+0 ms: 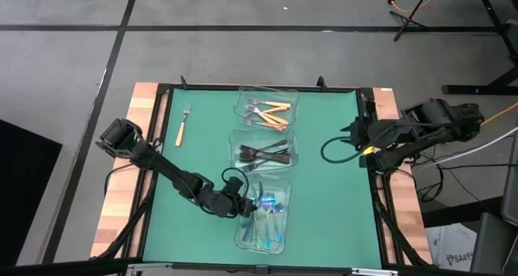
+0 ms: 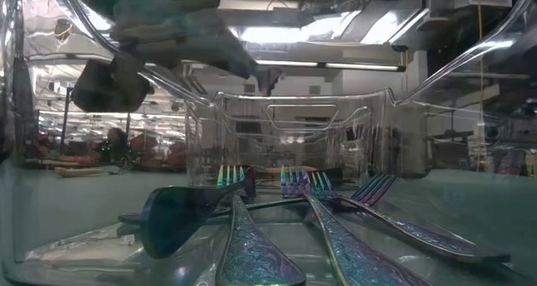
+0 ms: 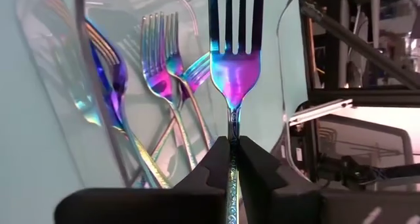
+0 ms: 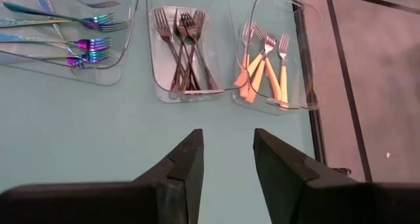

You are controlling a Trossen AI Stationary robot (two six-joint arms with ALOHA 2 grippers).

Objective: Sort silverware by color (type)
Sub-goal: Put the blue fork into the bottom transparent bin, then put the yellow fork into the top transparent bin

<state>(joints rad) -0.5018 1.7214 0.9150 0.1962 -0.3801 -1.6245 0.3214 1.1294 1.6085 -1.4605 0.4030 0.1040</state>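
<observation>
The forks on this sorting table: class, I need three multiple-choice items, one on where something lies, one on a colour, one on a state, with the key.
1. Where does the one fork outside the containers lie?
A. On the green mat near the left arm's side
B. Inside the middle container
C. On the floor

2. What colour are the forks in the middle container?
A. Orange-handled
B. Dark grey
C. Iridescent blue

3. What is the left hand doing?
A. Open above the mat
B. Shut on an iridescent fork
C. Shut on a container

Key: 1 A, the orange-handled fork lies alone on the green mat. 2 B, the dark forks fill the middle container. 3 B, the left hand clamps the iridescent fork by its handle.
</observation>
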